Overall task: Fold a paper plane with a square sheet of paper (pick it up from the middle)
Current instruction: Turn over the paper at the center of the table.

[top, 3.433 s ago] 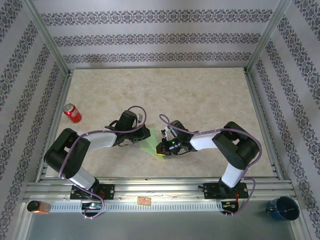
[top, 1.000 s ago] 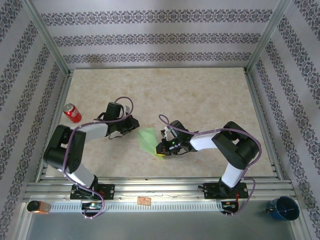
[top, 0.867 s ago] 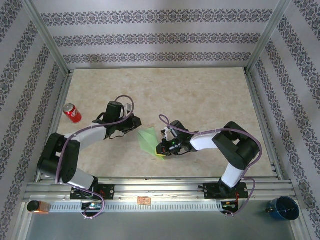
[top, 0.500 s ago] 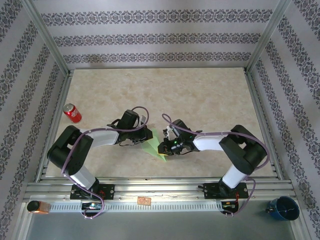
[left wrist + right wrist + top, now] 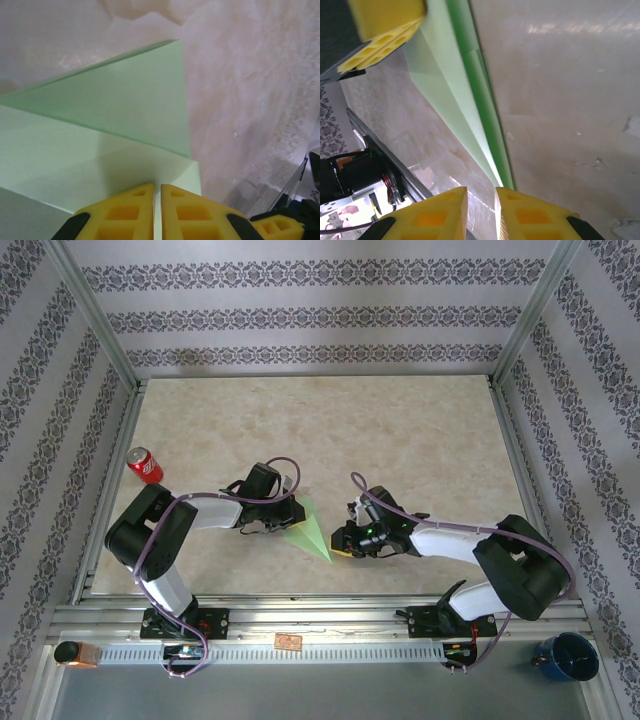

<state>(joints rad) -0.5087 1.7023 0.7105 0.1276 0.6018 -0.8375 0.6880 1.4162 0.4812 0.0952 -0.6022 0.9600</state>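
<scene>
Top external: paper plane (image 5: 308, 532) diagonal, tip near-right; left jaws together, right jaws apart.

Green paper plane (image 5: 462, 95) beside parted gripper (image 5: 480, 196)

top external: wide end of paper plane (image 5: 313, 533) hidden under left gripper (image 5: 290, 512) | left wrist: plane cut off at left and bottom edges, yellow fingers (image 5: 125, 217) cropped at the bottom | right wrist: plane runs off the top edge; its tip reaches right gripper (image 5: 481, 192), touching or apart cannot be told
</scene>
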